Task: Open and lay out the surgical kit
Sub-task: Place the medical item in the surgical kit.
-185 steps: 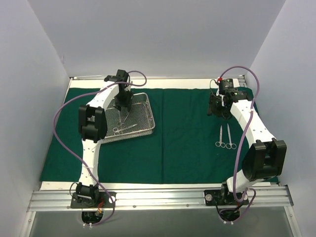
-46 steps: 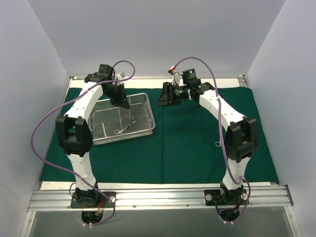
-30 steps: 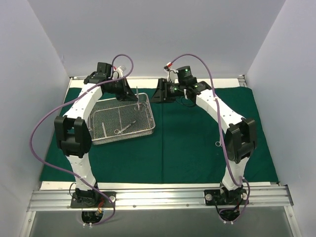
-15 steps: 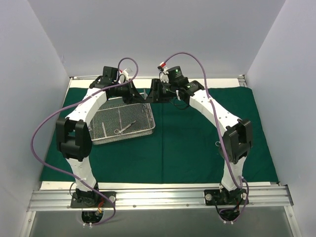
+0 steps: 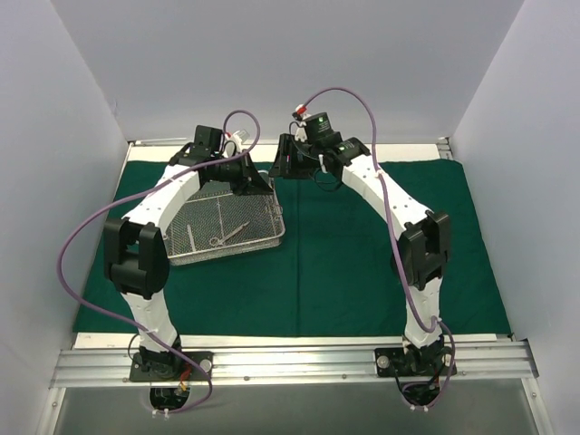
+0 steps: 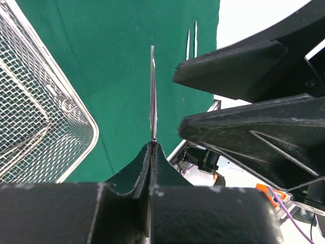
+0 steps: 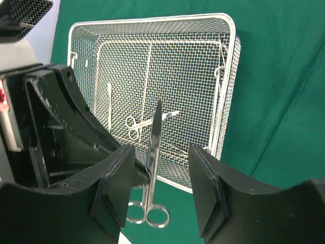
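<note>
Seeing rings on scissors (image 7: 152,152) needs right wrist view.

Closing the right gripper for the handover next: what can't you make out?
Top view: the held instrument, pinched in the left gripper, is too small to see between it and the right gripper.
Left wrist view: it shows edge-on only; its ring handles are hidden by the left gripper's fingers.
Left wrist view: two laid-out instruments show tips only, cut off by the right gripper; the top view shows neither, likely under the right arm.
</note>
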